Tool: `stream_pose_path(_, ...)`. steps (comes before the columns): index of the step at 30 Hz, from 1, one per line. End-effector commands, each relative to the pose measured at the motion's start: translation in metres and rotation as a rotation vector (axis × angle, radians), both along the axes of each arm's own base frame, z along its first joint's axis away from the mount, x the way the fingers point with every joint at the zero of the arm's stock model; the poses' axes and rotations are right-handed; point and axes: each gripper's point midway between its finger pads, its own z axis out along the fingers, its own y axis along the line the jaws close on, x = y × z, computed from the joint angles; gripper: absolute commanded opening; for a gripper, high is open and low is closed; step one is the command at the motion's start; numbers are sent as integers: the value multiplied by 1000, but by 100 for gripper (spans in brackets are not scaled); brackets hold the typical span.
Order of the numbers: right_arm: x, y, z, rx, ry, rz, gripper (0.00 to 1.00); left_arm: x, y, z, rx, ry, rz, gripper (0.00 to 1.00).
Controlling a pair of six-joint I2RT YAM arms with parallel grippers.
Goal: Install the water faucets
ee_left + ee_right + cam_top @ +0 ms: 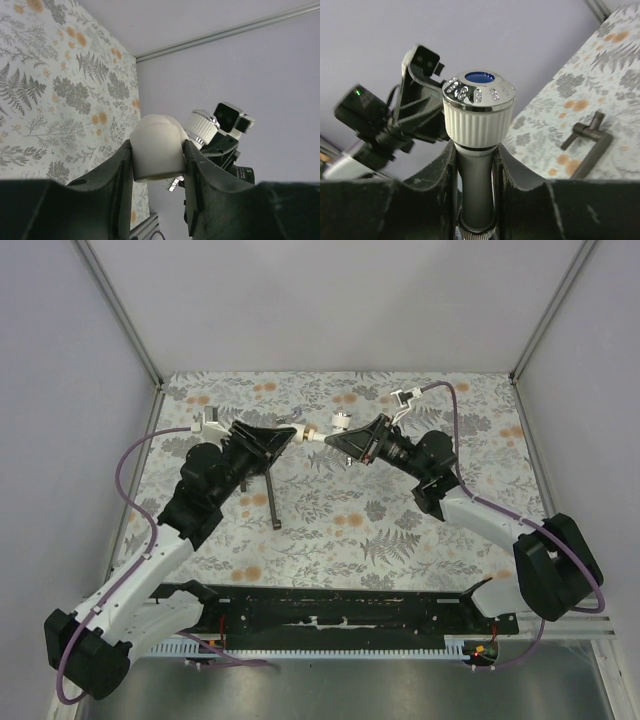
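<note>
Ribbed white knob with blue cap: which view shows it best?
Right wrist. The knob fills the centre, chrome rim and blue cap sharp, its grey stem gripped in the right claw. Left wrist shows it side-on, partly behind the white piece in the left claw. Top view: just a small white speck.

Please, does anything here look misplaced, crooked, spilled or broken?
Nothing stands out. The left gripper clamps a white piece, and the right gripper clamps a faucet handle piece by its grey stem. A dark T-shaped tool lies loose on the floral table. It shows no visible damage.
</note>
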Motion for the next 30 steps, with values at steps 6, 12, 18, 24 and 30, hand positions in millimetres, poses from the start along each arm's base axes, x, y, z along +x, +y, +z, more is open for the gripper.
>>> stream_pose_path(6, 22, -6, 27, 389, 518, -50, 0, -30, -2, 79, -52, -527, -73, 2)
stream_pose_path(12, 21, 8, 18, 501, 722, 26, 8, -49, 1, 90, 5, -785, -77, 2)
stream_pose_path(18, 25, -11, 37, 514, 584, 4, 70, -30, 19, 76, 63, -664, 48, 2)
stream_pose_path(24, 25, -34, 31, 400, 393, -79, 98, -12, 49, 68, 54, -474, 219, 2)
stream_pose_path(30, 20, -54, 40, 151, 48, -204, 98, 0, 55, 54, 120, -242, 254, 2)
